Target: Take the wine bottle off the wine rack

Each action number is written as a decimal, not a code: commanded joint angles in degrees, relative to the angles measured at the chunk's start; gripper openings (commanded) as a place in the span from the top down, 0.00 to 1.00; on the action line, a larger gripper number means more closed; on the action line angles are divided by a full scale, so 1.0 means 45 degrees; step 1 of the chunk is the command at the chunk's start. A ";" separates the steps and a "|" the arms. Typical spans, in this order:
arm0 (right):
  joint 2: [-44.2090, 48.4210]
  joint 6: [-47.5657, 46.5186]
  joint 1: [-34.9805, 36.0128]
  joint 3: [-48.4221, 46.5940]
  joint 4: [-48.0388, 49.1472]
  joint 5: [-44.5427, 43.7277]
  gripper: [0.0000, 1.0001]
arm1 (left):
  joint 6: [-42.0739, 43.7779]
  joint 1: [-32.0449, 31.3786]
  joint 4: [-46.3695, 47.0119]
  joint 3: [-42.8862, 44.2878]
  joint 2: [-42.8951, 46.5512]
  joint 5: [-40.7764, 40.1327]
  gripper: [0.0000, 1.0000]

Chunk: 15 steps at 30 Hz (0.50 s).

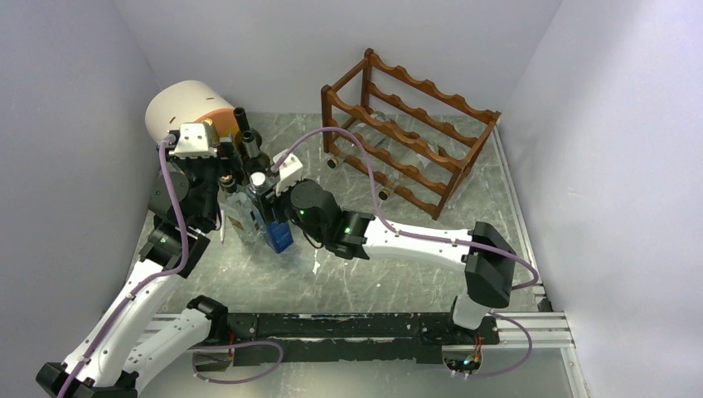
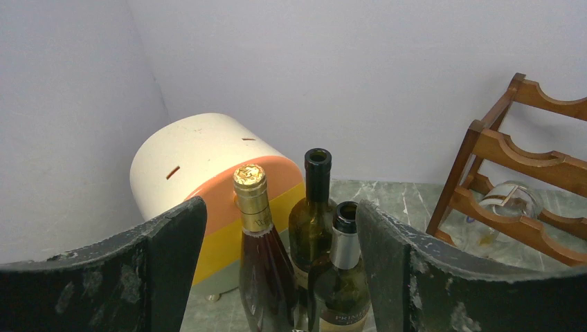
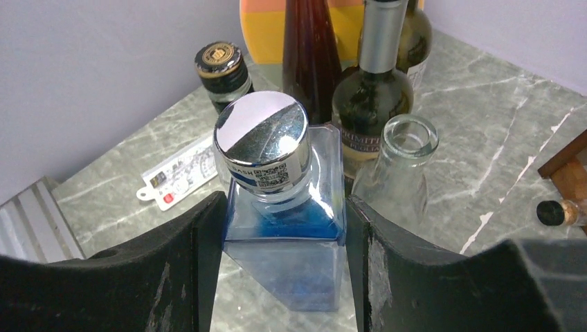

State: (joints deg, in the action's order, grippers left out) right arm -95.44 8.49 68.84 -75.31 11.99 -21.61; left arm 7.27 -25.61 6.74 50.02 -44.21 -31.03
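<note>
right tool (image 3: 282, 228) is closed on a blue-tinted square bottle (image 3: 284, 266) w/ a chrome cap (image 3: 262, 142). its fingers press flat against the two side faces, prob. so the bottle can't tip while its base meets the tabletop (image 3: 484, 117). the bottle stands upright at the edge of a cluster of upright bottles, just beside a clear empty bottle (image 3: 398, 166) and well apart from the wine rack (image 1: 390, 124). so the task's bottle looks to be off the rack already, and i'd judge letting go is what's left. left tool (image 2: 278, 218) hangs wide open w/ nothing in it, fingers framing a gold-foil bottle (image 2: 257, 242) & dark bottles (image 2: 315, 214) by the white-and-orange drum (image 2: 201, 155) (maybe parked there as a guard vs. tipping). the rack holds at least one clear bottle (image 2: 511, 197) lying on its side, cradled in the scallops.
</note>
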 commanded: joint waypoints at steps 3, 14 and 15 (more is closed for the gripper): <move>-0.0358 -0.0267 -0.0211 -0.0943 0.1902 -0.0699 1.00 | 0.0219 -0.0052 0.0618 -0.0080 0.0117 -0.0344 0.17; -0.0523 0.0102 -0.0210 -0.1317 0.0456 -0.0552 0.58 | 0.0201 -0.0013 0.0604 -0.0063 0.0089 -0.0261 0.17; -0.0529 0.0115 -0.0201 -0.1413 0.0343 -0.0524 0.54 | 0.0204 -0.0013 0.0598 -0.0061 0.0064 -0.0262 0.17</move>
State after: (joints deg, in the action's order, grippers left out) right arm -97.65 8.64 68.31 -77.65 11.99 -22.72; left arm 7.75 -25.61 7.53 49.95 -44.21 -31.53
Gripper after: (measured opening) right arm 0.606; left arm 0.830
